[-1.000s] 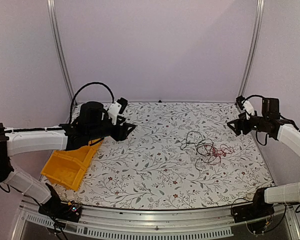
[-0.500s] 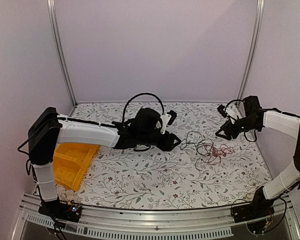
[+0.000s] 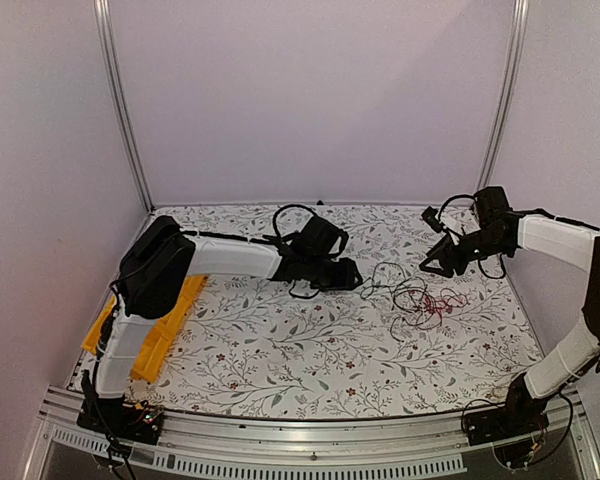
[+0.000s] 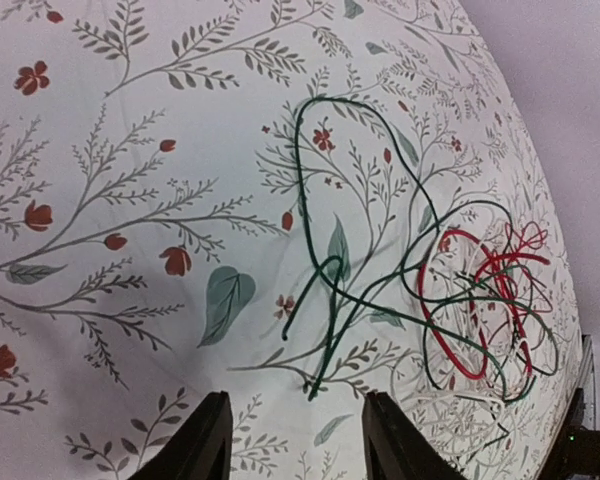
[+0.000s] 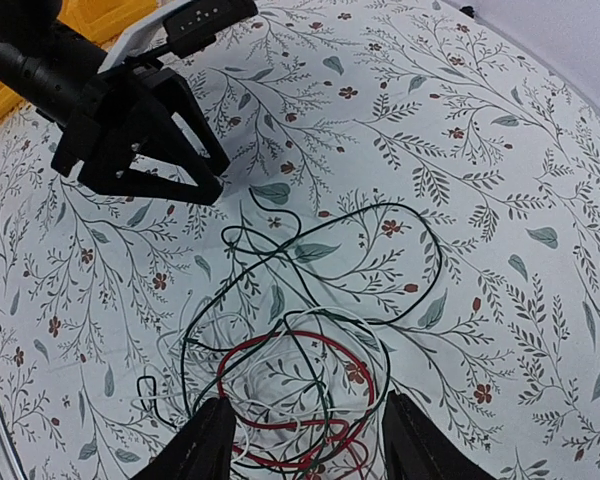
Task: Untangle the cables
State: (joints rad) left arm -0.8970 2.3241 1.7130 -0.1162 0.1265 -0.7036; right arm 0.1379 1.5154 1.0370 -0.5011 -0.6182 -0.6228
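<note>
Light was even, soft and diffuse, with no glare, and shadows barely showed. Top view was low-res and a bit soft, with a pinkish-purple cast on the walls [image 3: 310, 100]. Wrist views were sharper but wide-angle: tablecloth [image 4: 100, 250] bulged and curved toward the edges. Thin cables [image 4: 460, 300] stayed crisp.

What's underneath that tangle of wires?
Only the flowered tablecloth shows through the loops of the wires. Where strands cross most densely, tiny patches are covered.
</note>
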